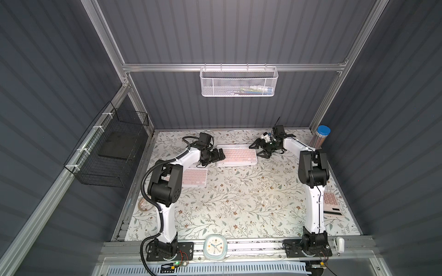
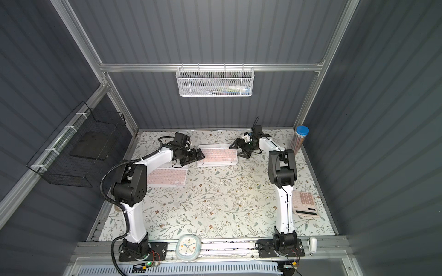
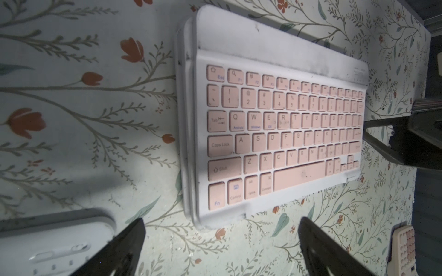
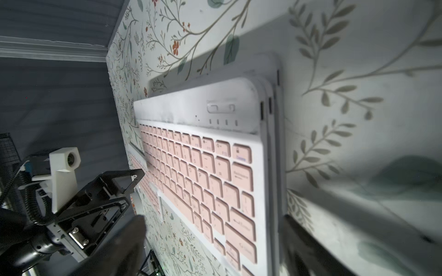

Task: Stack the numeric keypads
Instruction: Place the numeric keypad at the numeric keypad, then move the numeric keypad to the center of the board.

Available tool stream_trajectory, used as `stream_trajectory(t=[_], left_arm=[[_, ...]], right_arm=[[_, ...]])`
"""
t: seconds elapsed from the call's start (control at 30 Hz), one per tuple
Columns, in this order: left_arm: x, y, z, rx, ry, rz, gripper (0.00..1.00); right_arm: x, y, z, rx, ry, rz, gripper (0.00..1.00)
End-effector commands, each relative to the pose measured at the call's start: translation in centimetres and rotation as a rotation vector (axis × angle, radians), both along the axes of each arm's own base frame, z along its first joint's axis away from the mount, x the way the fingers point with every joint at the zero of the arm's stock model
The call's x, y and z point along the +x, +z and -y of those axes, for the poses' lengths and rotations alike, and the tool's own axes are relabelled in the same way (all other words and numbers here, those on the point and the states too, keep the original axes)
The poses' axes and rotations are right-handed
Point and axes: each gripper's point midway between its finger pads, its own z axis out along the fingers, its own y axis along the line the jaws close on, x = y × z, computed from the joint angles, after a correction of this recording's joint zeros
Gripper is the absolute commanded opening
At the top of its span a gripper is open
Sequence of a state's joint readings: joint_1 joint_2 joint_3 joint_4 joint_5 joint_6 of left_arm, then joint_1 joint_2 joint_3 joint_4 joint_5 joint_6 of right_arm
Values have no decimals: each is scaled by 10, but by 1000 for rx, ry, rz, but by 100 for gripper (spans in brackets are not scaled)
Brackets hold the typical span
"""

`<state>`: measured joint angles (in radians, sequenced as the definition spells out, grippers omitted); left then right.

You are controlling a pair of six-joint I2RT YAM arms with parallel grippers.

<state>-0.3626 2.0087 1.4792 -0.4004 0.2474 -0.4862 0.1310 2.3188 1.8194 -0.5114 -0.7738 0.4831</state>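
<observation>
Right gripper (image 1: pixel 256 151): jaws wide, empty, just beside the right end of the keypad stack (image 1: pixel 236 155) near the far edge of the bench (image 1: pixel 239 203). Left gripper (image 1: pixel 223 154): wide open, empty, at the stack's left end. Loose pink keypad (image 1: pixel 194 177): flat near the left edge. Likely light, stiff, smooth; grip thin long edges, clear of keys, lift level

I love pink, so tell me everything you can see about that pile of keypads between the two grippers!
The pile lies flat on the flowery table, at its far middle. The top keypad faces up. It is thin, with a white, plastic-looking frame smudged grey, and pink keys. White edges of others peek out underneath, slightly shifted. The open left gripper sits at one short end and the open right gripper at the other. Neither grips it.
</observation>
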Motion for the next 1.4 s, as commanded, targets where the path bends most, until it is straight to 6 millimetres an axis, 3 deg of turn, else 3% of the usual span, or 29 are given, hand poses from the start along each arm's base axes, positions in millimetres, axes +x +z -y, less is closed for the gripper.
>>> stream_trajectory(t=[0.0, 0.2, 0.3, 0.57, 0.77, 1.0, 1.37], left_arm=[[-2, 9, -8, 34, -5, 22, 100], [-2, 18, -21, 96, 12, 54, 100], [-7, 24, -31, 140, 31, 63, 100], [-34, 29, -89, 385, 147, 73, 100], [-59, 44, -125, 507, 223, 116, 100], [-78, 50, -145, 571, 246, 115, 100], [-101, 18, -170, 586, 303, -2, 100]], right_arm=[[-2, 23, 5, -52, -1, 39, 99], [-13, 61, 9, -145, -2, 146, 99], [-21, 71, 18, -208, -29, 158, 99], [-56, 85, 39, -555, -72, 312, 99], [-92, 86, 25, -463, -34, 323, 99], [-125, 83, -1, -400, 3, 290, 99], [-178, 81, -48, -353, 108, 329, 99]])
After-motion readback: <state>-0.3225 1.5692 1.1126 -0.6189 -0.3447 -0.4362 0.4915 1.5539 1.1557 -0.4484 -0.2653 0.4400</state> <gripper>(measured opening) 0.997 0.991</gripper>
